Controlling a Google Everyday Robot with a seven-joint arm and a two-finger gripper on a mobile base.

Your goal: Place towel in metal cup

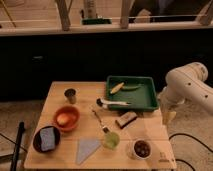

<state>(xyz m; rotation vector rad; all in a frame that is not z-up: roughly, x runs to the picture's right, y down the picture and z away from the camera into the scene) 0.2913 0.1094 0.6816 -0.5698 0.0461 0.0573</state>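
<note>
The towel [87,148] is a flat pale grey-blue cloth lying on the wooden table [85,90] near its front edge. The metal cup [70,95] stands upright at the table's back left, well apart from the towel. My gripper [169,116] hangs pointing down at the end of the white arm [189,89], beside the table's right edge, far from both the towel and the metal cup. It holds nothing that I can see.
An orange bowl [66,118] and a dark bowl with a sponge [46,139] stand left of the towel. A yellow-green cup [111,140] and a white cup [141,148] stand to its right. A green tray [131,92], a brush [112,103] and a utensil [100,121] lie behind.
</note>
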